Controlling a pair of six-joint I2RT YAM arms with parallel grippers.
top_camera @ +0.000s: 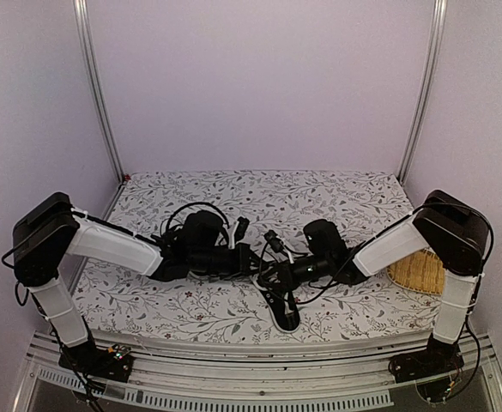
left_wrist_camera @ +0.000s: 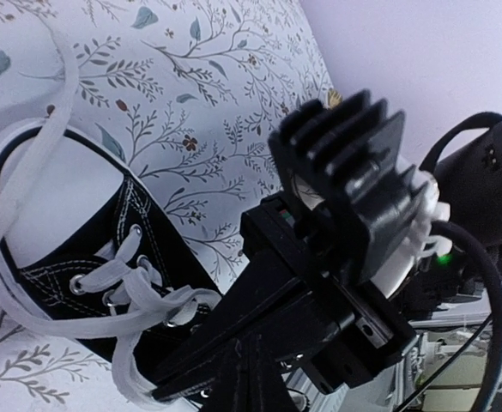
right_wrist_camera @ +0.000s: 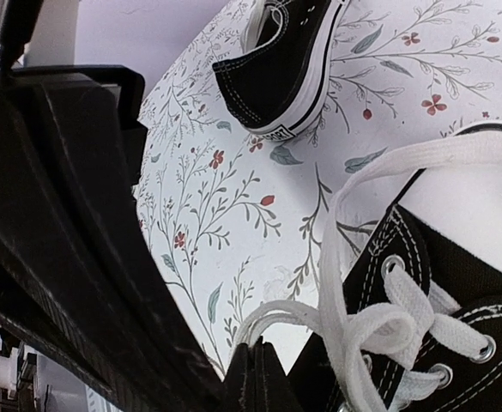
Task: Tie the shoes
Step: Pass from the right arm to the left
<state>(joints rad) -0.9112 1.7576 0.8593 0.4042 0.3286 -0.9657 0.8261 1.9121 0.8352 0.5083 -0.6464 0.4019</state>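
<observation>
**A:** Which way to the small black canvas sneaker with the white rubber sole (top_camera: 283,316) from the pincers?

**B:** Right underneath, a touch nearer the arm bases. Sitting mid-table on the floral-print cloth (top_camera: 190,305), long axis running roughly far to near, laced part tucked under both wrists. Pretty much equal reach for either arm: left gripper (top_camera: 247,260) and right gripper (top_camera: 278,268) nose to nose over the eyelets (right_wrist_camera: 394,264).

**A:** Spread or pinched?

**B:** Both pressed tight together. On the right wrist view, flat white lace (right_wrist_camera: 332,257) looping straight down to the fingertips. Probably nipped, but can't swear to it. Same story on the left, too cluttered to call.

**A:** And the matching second sneaker (right_wrist_camera: 276,60)?

**B:** Lying close by on the same cloth, under the left arm. Guessing the next pull wants to go sideways, across that long axis, by drawing apart.
</observation>
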